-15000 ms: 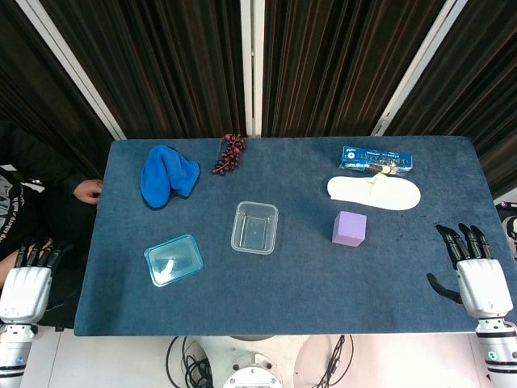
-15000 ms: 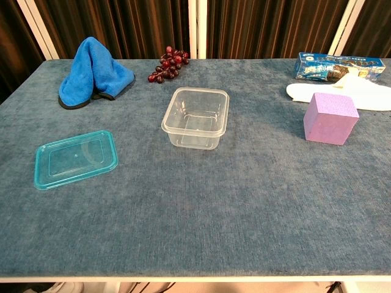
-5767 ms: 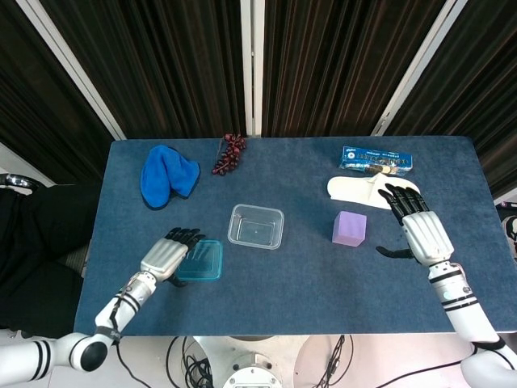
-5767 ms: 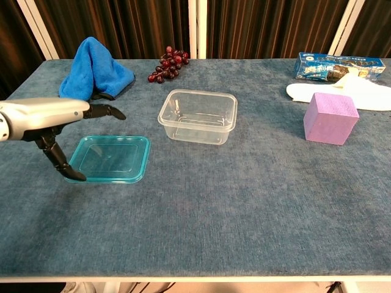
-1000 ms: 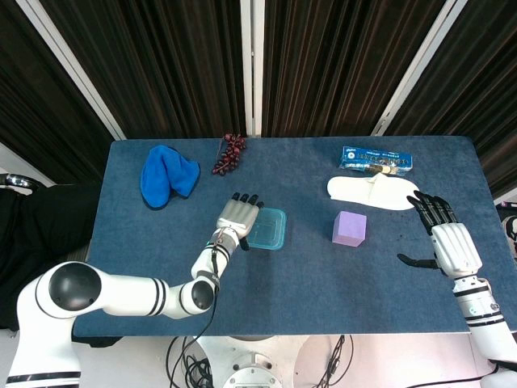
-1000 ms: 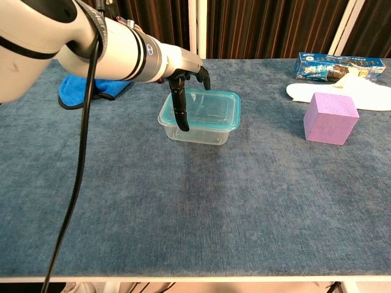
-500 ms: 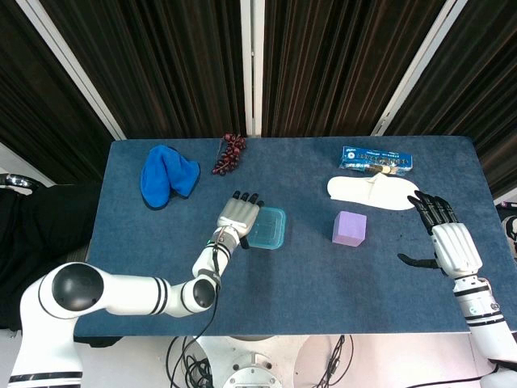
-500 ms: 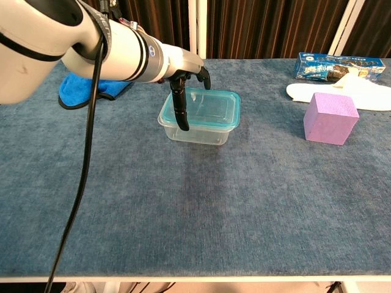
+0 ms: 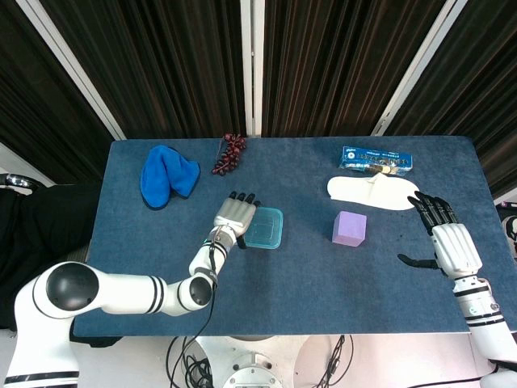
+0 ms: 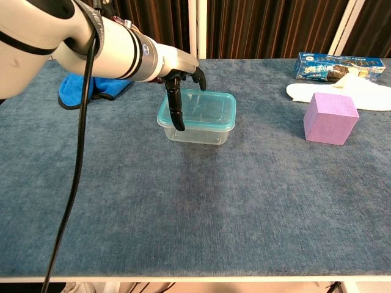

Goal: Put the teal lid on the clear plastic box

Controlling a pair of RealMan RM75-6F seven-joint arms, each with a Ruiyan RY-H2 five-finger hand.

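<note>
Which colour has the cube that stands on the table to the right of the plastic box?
The cube is light purple, seen best in the chest view.

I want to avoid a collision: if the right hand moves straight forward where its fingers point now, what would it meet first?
Probably the white slipper. The right hand hovers open, fingers aimed toward the table's far side, and the slipper's end lies just ahead. Its height is unclear, so it might pass above.

A blue-carpeted table (image 10: 183,207) carries box (image 10: 195,131), cloth (image 10: 91,85), grapes (image 9: 230,153), cube (image 10: 330,117), slipper (image 9: 373,192), packet (image 10: 330,65).
</note>
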